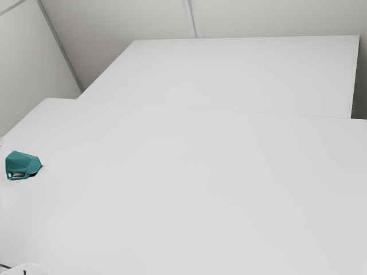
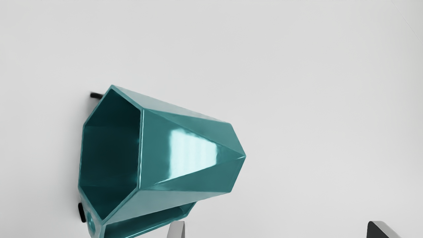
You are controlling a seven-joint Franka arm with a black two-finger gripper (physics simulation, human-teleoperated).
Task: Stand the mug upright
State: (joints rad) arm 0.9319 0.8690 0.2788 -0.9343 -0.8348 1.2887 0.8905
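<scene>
The teal faceted mug [image 1: 22, 164] lies on its side on the white table near the exterior view's left edge. In the wrist view the mug [image 2: 185, 152] shows its wide open mouth, its narrower base and part of its handle, low on one side. My gripper [image 2: 276, 229] is open, its two fingertips far apart with bare table between them. One fingertip is beside the mug's handle; whether they touch I cannot tell. The other stands well away from the mug.
The white table [image 1: 189, 189] stretches across the exterior view, with a second white surface [image 1: 229, 74] behind it. Pale walls [image 1: 114, 23] stand beyond. A white rounded piece [image 1: 26, 270] is at the exterior view's lower left corner.
</scene>
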